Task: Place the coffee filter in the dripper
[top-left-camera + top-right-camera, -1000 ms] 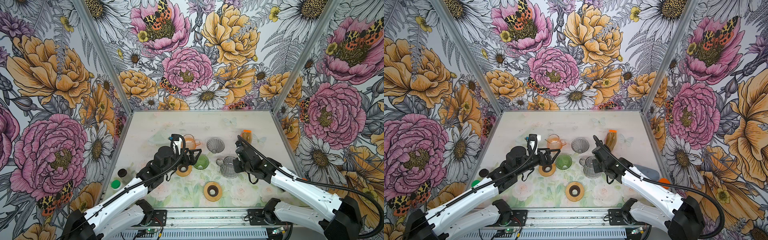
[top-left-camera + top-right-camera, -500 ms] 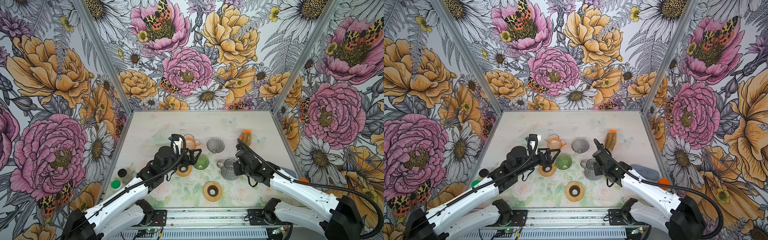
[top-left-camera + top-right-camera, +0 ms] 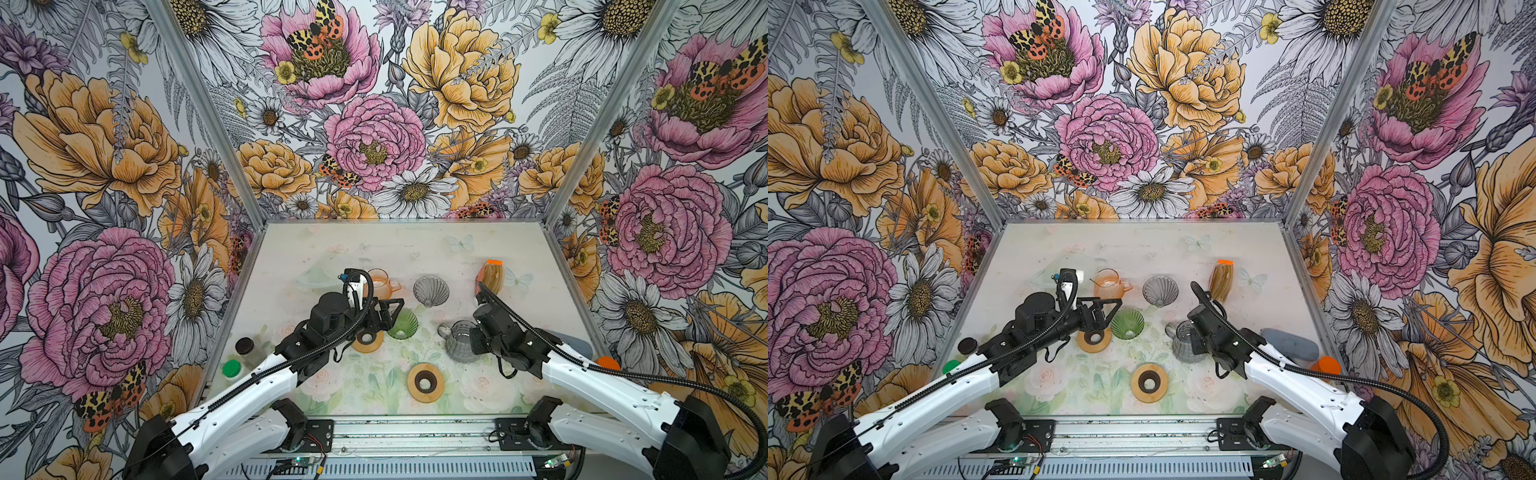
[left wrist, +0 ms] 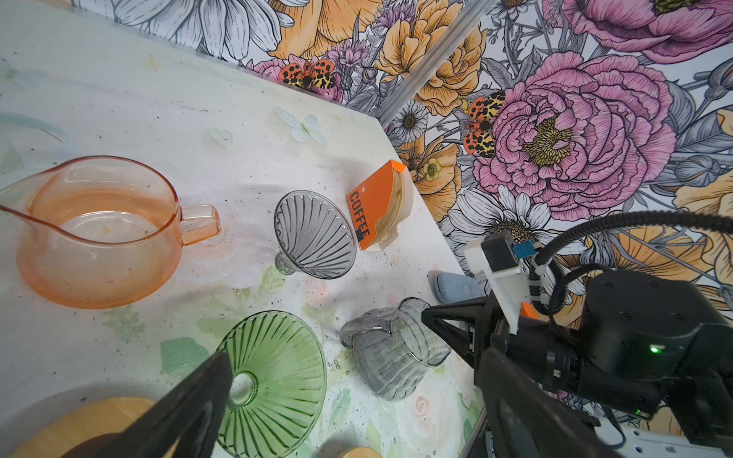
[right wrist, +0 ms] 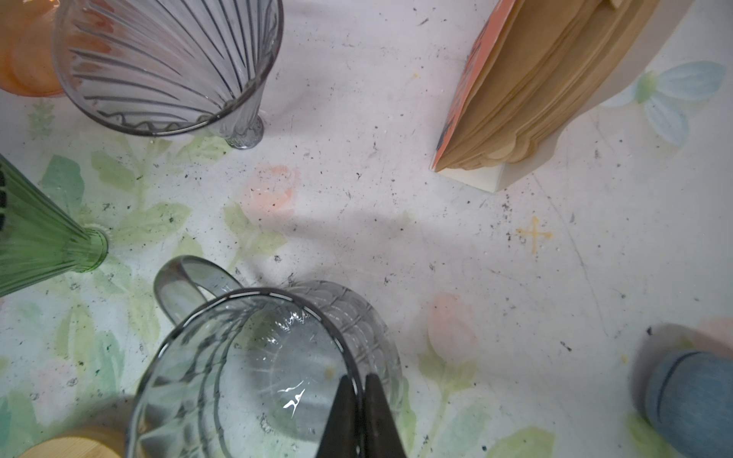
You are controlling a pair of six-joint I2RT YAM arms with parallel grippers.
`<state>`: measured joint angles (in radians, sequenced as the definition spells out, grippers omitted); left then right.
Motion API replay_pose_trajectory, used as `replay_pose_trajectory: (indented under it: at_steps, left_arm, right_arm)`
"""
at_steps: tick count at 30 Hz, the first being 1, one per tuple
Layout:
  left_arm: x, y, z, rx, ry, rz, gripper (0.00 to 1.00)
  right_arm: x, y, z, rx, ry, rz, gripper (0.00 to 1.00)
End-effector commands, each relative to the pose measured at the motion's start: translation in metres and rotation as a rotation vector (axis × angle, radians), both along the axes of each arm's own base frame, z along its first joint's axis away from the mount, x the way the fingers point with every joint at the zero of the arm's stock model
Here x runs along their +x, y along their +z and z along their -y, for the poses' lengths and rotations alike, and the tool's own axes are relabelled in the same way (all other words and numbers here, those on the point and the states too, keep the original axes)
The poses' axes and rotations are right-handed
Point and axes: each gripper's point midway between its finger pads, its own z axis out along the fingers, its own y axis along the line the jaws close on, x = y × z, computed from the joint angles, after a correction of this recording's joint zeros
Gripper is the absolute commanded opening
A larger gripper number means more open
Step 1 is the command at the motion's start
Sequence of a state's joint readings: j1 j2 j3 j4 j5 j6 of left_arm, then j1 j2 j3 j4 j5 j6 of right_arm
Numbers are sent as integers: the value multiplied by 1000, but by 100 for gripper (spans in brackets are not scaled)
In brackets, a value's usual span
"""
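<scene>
Brown paper coffee filters (image 5: 527, 91) stand stacked in an orange-and-white holder (image 3: 490, 276) (image 3: 1221, 280) at the back right. A grey glass dripper (image 3: 431, 291) (image 4: 313, 234) stands upright at mid-table. In front of it a green dripper (image 3: 402, 324) (image 4: 273, 380) also stands upright. My left gripper (image 3: 388, 313) (image 4: 353, 368) is open, one finger just beside the green dripper, nothing held. My right gripper (image 5: 360, 380) (image 3: 473, 336) is shut on the rim of a grey glass pitcher (image 5: 254, 368) (image 3: 459, 343), one finger inside and one outside.
An orange glass server (image 3: 380, 282) stands behind my left gripper. Two wooden rings (image 3: 368, 341) (image 3: 425, 382) lie toward the front. Small bottles (image 3: 244, 347) sit at the left edge. A blue-grey object (image 3: 1289, 343) and an orange cap (image 3: 1325, 365) lie at the right edge.
My right gripper has shifted slightly toward the front with the grey pitcher in its grip. The left arm has not moved.
</scene>
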<state>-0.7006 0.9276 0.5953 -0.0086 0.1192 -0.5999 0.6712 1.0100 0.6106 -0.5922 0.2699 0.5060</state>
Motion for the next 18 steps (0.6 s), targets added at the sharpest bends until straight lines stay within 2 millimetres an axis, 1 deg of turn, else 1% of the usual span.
replay_pose_trajectory:
  at_steps: [1,14,18]
  left_arm:
    - [0,5,-1,-16,15,15,99]
    - [-1,8,-1,-10,10,20,99]
    - [-1,8,-1,-10,12,20,99]
  right_arm:
    - [10,12,-3,34,-23,64,5]
    - [10,13,-3,41,-25,67,10]
    - [10,14,-3,38,-27,70,10]
